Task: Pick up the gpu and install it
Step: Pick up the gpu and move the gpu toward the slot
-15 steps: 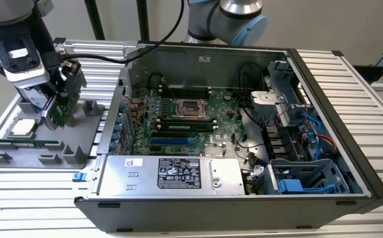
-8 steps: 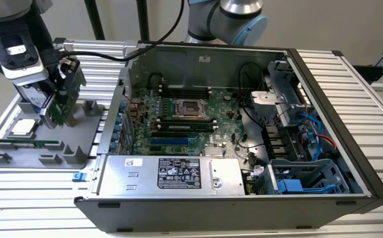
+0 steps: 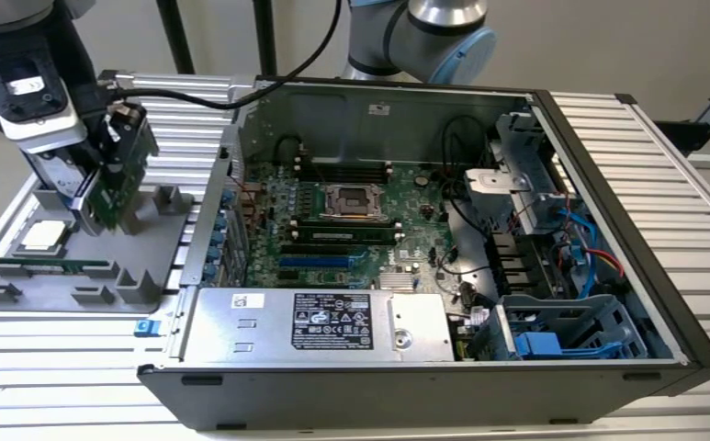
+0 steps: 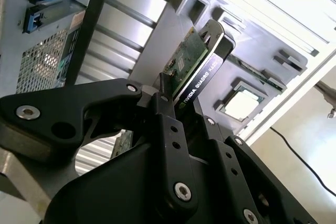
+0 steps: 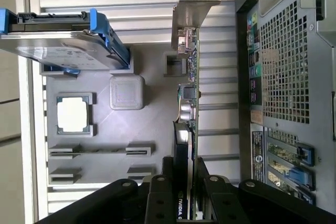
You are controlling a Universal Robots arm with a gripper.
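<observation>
The gpu [image 3: 122,175] is a green circuit-board card standing upright over the back of the grey parts tray [image 3: 36,299], at the exterior view's left. My gripper [image 3: 95,179] is shut on it from above. In the second wrist view the black fingers [image 4: 167,109] clamp the card's black-shrouded edge [image 4: 199,64], and my gripper [image 4: 181,98] sits just above the tray. The first wrist view has the gpu [image 5: 189,93] edge-on, its silver bracket [image 5: 195,3] at the far end, and my gripper [image 5: 185,174] closed around it. I cannot tell whether the card still touches its tray holder.
The open computer case [image 3: 600,230] lies to the exterior view's right of the tray, with the motherboard [image 3: 355,220], blue expansion slots [image 3: 318,262] and a silver power supply [image 3: 318,322] inside. On the tray are a processor chip [image 5: 72,115], a memory stick [image 3: 49,266] and a hard drive with blue tabs [image 5: 63,45].
</observation>
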